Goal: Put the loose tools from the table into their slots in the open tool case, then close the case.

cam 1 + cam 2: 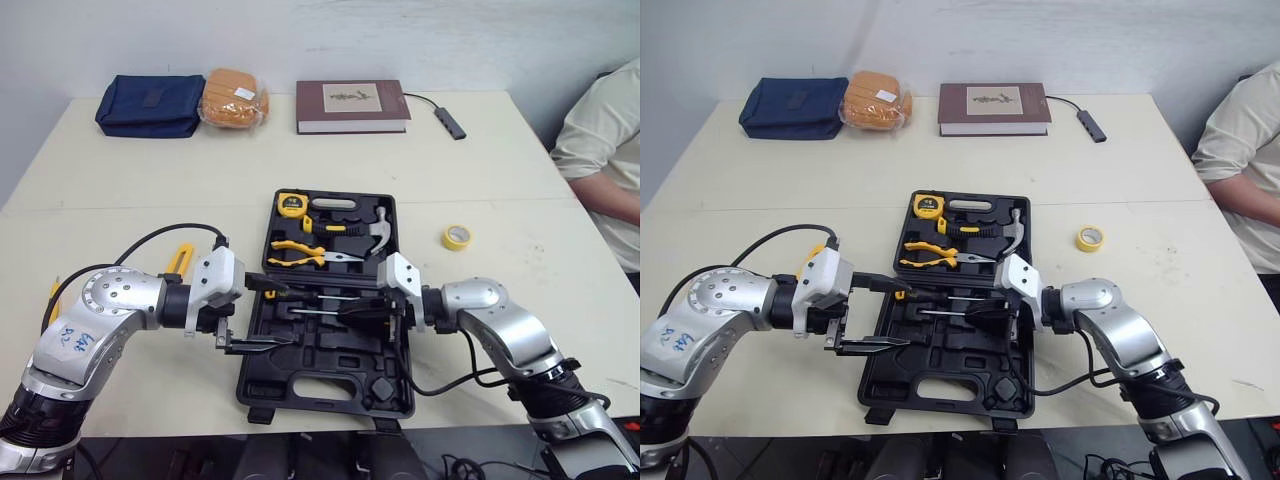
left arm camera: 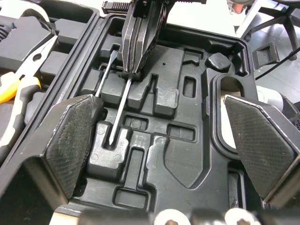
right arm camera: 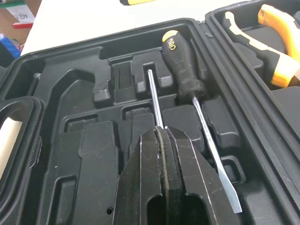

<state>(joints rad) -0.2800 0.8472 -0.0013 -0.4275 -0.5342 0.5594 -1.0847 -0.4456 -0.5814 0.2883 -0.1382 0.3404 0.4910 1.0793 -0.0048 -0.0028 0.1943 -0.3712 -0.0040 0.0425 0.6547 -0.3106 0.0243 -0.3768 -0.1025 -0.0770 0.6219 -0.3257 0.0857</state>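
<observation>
Case (image 1: 300, 380) open at mid-frame, with tape measure (image 1: 291, 204), pliers (image 1: 300, 255), hammer (image 1: 360, 230) and one screwdriver (image 3: 180, 61) seated; right gripper (image 3: 161, 132) shut on top of second screwdriver (image 3: 153, 98) in lower half, left gripper (image 1: 288, 315) spread wide; yellow tool (image 1: 183, 258) at left not yet stowed, case not yet closed.

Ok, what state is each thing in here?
Case: open, on table.
Left gripper: jaws open, over case.
Right gripper: jaws shut.
Screwdriver under right gripper: pressed down, tip in a slot.
Other screwdriver: seated.
Pliers: seated.
Hammer: seated.
Tape measure: seated.
Yellow tool: loose on table.
Book: closed.
</observation>
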